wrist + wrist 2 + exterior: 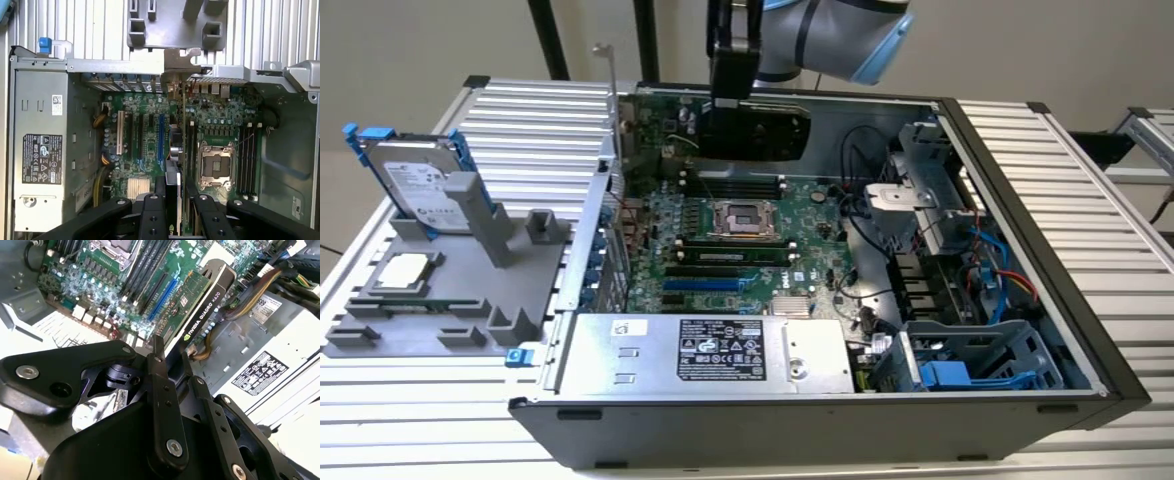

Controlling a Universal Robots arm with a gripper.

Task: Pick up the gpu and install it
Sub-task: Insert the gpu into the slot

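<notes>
The gripper (727,92) has its fingers (159,362) closed on the top edge of the gpu (758,130). The pick-up is therefore done, and the step in hand is the carry toward installation.

In the exterior view the card hangs upright inside the open computer case (1014,200), raised clear of the motherboard (720,250). It appears on the side of the CPU socket (744,218) toward the case's far wall. In the first wrist view the card shows edge-on, just beside the CPU socket, its line running between the socket and the blue expansion slot (161,135). Nothing shows it touching the board.

Judged from this, seating calls for bringing the card's lower edge squarely over a slot on the side of the CPU socket nearer the power supply (720,350). The card needs to be kept upright and parallel to that slot, then pressed straight and evenly.
</notes>
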